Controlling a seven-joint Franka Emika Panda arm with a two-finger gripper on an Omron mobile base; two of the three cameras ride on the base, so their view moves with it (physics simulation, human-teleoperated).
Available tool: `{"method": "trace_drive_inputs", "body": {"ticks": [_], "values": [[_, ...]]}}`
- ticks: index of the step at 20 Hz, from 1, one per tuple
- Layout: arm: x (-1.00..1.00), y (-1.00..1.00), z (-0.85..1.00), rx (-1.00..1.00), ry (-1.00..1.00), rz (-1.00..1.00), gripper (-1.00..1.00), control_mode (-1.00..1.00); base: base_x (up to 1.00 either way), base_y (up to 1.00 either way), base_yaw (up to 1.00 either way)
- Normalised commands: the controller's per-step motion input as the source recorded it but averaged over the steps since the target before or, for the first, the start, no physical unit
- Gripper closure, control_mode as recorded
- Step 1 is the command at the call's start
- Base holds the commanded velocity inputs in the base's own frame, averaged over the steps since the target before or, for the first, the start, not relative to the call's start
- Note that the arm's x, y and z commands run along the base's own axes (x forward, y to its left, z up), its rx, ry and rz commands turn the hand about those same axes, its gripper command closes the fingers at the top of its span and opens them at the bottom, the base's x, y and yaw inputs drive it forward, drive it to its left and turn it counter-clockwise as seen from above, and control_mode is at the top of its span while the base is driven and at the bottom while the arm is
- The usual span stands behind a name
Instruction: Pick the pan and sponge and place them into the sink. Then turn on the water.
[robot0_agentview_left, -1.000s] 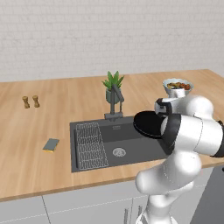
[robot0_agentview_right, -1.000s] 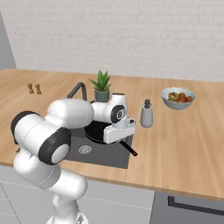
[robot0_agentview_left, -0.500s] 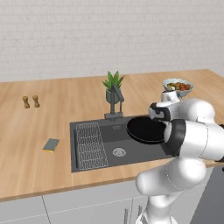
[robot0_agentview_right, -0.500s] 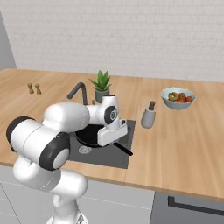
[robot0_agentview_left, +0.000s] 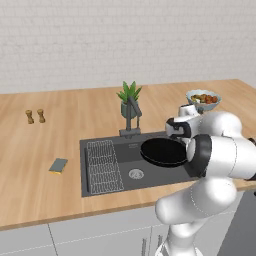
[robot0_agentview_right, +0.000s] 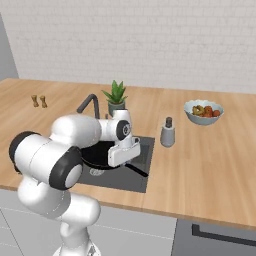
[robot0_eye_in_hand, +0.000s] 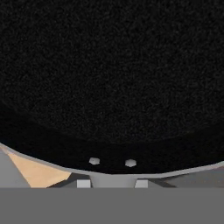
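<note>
Left base view: my gripper (robot0_agentview_left: 176, 134) holds the black frying pan (robot0_agentview_left: 163, 151) level over the right half of the sink (robot0_agentview_left: 105, 177), right of the wire rack (robot0_agentview_left: 103, 166). The sponge (robot0_agentview_left: 58, 165) lies on the tabletop (robot0_agentview_left: 30, 175) left of the sink.

Right base view: the pan (robot0_agentview_right: 100, 155) sits over the sink (robot0_agentview_right: 142, 172), handle toward the sink's right edge.

Hand view: the pan (robot0_eye_in_hand: 109, 78) lies close ahead; my gripper (robot0_eye_in_hand: 109, 183) is clenched on it.

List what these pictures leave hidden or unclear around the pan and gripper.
- Gripper fingers: left base view, behind the arm; hand view, cut off at the bottom, so the grip on the pan cannot be judged.
- Sink floor under the pan: covered by the pan and arm.
- Sponge: too small for detail.
</note>
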Motion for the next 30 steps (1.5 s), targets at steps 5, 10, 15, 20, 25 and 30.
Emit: {"method": "trace_drive_inputs", "body": {"ticks": [5, 10, 15, 20, 25, 30], "values": [[0.01, 0.46, -0.24, 0.07, 0.07, 0.00, 1.00, -1.00, 0.00, 0.00, 0.00], [0.10, 0.38, -0.43, 0.02, 0.04, 0.00, 1.00, -1.00, 0.00, 0.00, 0.00], [0.24, 0.22, -0.32, 0.06, 0.06, 0.00, 1.00, -1.00, 0.00, 0.00, 0.00], [0.29, 0.09, -0.25, 0.08, 0.01, 0.00, 1.00, -1.00, 0.00, 0.00, 0.00], [0.26, 0.00, -0.44, 0.04, 0.00, 0.00, 1.00, -1.00, 0.00, 0.00, 0.00], [0.19, 0.00, -0.53, 0.00, 0.00, 0.00, 1.00, -1.00, 0.00, 0.00, 0.00]]}}
